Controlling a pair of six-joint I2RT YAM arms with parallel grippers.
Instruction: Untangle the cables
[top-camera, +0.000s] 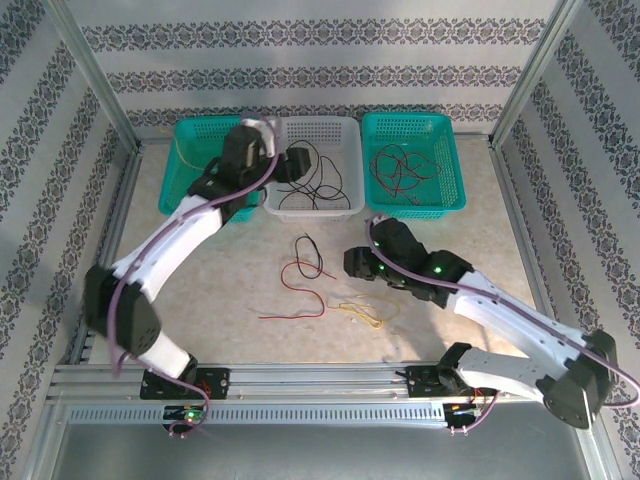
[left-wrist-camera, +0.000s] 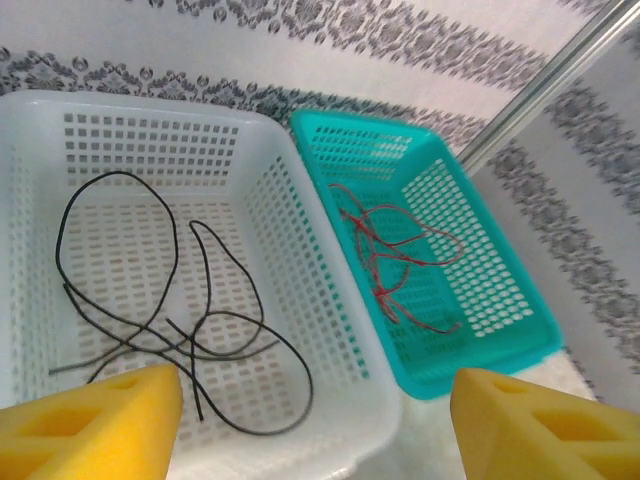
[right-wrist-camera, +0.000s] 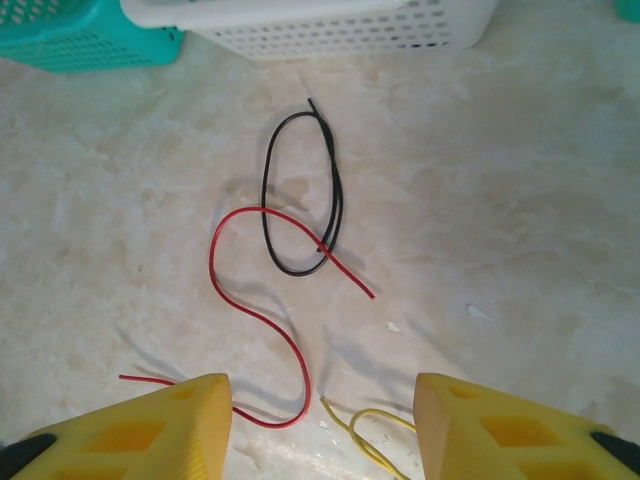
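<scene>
Sorting looks partway done: black cables (left-wrist-camera: 176, 240) lie in the white basket (left-wrist-camera: 300, 250) at 12 o'clock on the table, red cables (left-wrist-camera: 400, 255) in the teal basket (left-wrist-camera: 500, 290) at 1 o'clock. The left gripper (left-wrist-camera: 315, 425) hangs over the white basket, fingers spread and empty. The right gripper (right-wrist-camera: 320, 400), spread with nothing between, hovers over the table centre: black loop (right-wrist-camera: 265, 210) at its 12 o'clock, red cable (right-wrist-camera: 213, 265) crossing it, yellow cable (right-wrist-camera: 375, 412) at 6. Next, I judge, pinch one strand away from the crossing
</scene>
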